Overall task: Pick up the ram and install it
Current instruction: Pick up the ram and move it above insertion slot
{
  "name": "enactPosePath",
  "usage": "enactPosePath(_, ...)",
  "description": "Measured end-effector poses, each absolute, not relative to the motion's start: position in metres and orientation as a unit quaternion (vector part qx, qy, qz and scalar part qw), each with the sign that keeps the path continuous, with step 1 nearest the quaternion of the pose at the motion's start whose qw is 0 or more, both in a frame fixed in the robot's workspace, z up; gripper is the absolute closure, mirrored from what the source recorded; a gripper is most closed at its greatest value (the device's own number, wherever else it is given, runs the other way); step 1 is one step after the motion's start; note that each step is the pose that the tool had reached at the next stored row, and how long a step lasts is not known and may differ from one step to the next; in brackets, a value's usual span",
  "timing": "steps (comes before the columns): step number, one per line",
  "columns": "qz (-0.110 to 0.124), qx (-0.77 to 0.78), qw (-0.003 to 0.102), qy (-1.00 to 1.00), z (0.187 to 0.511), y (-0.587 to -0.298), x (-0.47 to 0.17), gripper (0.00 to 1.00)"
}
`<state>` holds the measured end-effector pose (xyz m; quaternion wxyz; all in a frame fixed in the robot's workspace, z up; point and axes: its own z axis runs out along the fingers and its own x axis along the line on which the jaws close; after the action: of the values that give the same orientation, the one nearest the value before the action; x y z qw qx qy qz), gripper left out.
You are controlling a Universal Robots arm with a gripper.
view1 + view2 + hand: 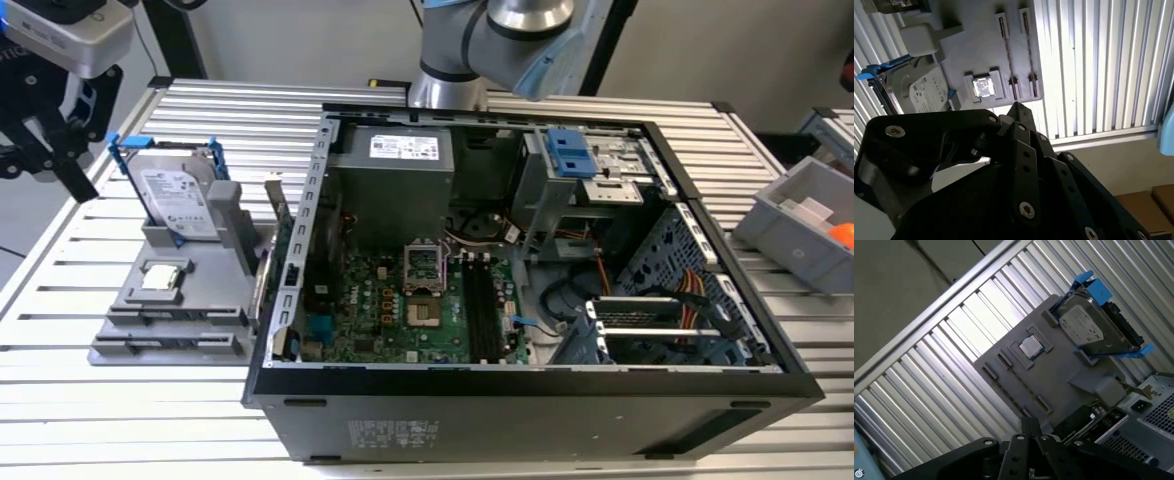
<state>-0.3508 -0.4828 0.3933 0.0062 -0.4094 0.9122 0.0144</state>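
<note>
Soft, even light in the exterior view; shadow pools inside the computer case. In both wrist views glare whitens the ribbed worktop beyond the dark, underlit jaws.

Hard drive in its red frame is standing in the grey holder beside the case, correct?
The frame is blue, not red, as the exterior view shows. The hard drive does stand in the grey holder beside the computer case.

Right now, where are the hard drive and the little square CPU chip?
hard drive (175,196): exterior view, middle of its silver face.
CPU chip (1029,346): first wrist view, centre of its metal lid.
</note>
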Motion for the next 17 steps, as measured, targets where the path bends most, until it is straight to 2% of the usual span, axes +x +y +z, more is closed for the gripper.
enactPosePath(17, 0.015, -0.487, 0.005, 0.873, 0.3934, -0.4828, -0.3508, 1.00)
